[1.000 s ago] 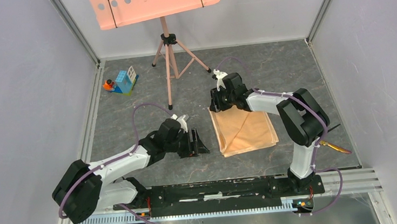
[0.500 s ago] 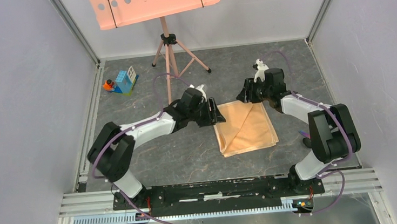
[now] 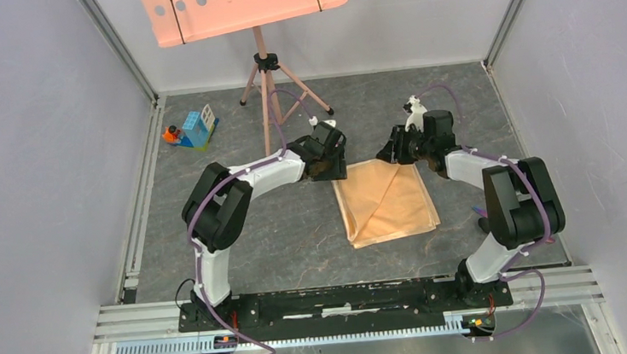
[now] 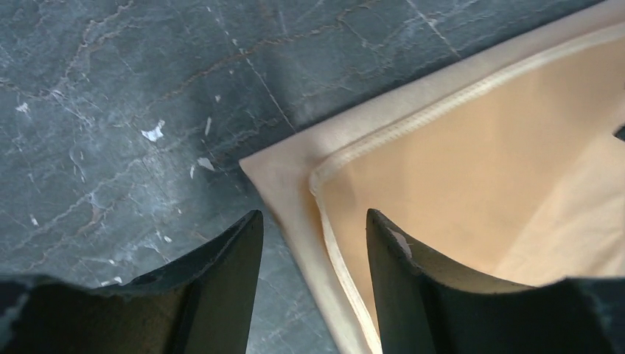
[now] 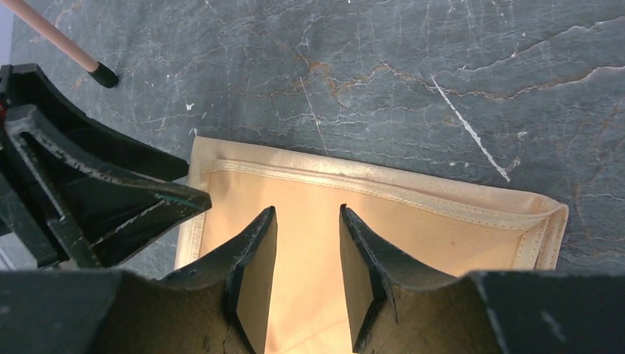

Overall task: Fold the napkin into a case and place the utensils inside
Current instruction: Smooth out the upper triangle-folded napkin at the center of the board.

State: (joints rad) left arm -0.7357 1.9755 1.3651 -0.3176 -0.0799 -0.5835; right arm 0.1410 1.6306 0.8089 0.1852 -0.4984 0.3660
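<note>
- Top external view: the napkin is seen lying flat on the dark marbled table, folded to a rough square with a diagonal crease across it, between the two arms.
- Top external view: the left gripper is placed at the napkin's far left corner and the right gripper at its far edge, right of the middle; how far either pair of fingers is parted cannot be told from up here.
- Top external view: a pink music stand is set at the back, and a small heap of toy blocks is seen near the left wall, well apart from the cloth.
- Left wrist view: the left gripper is shown with its fingers parted by a moderate gap – one over bare table, the other over the napkin – so the hemmed corner is straddled and nothing is clamped.
- Left wrist view: a stitched inner layer is seen set back a little from the outer edge.
- Right wrist view: the right gripper is shown with a narrow gap between its fingers, and flat napkin is seen through that gap – nothing is pinched.
- Right wrist view: the left gripper is seen at the cloth's corner, and one foot of the stand is caught at the upper left.
</note>
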